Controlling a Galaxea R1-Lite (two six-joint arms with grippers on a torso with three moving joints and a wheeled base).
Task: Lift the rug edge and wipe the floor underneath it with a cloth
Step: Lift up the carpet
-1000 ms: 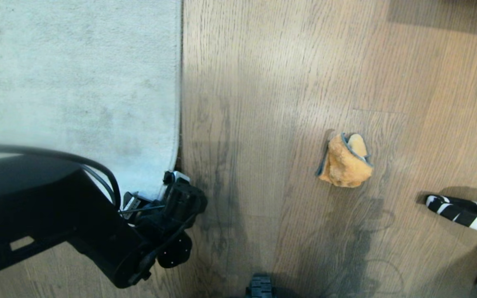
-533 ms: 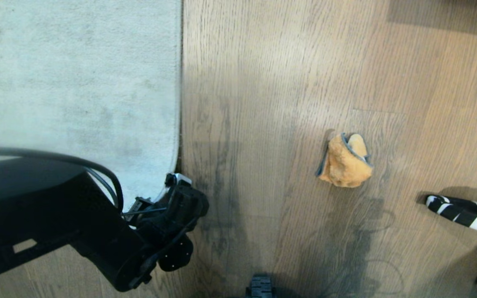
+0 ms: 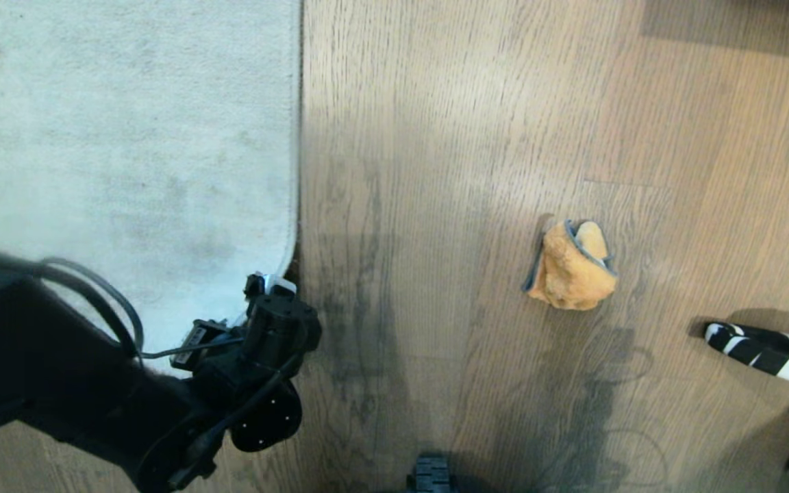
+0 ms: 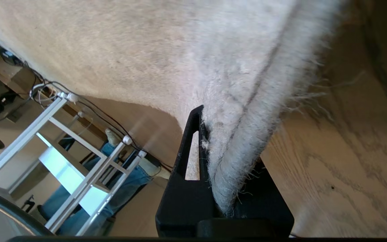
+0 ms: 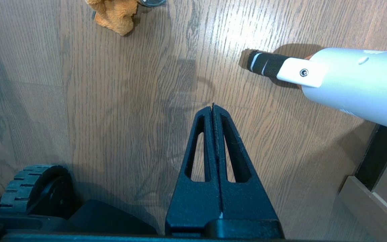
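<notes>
The rug edge (image 4: 237,144), pale grey-beige short pile at the rounded corner, sits pinched in my left pincer (image 4: 225,188), clamped to peel it up. The fluffy orange cloth (image 3: 570,266) waits on the wood-grain floor (image 3: 435,171), well apart; my right pincer (image 5: 213,111) hangs closed, empty.

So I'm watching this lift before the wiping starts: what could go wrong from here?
The left gripper pinches only the rug edge near its rounded corner, so the pile may slip out as it rises. The cloth lies apart on the floor, and the right gripper is shut and empty, so the rug may sag before wiping starts.
</notes>
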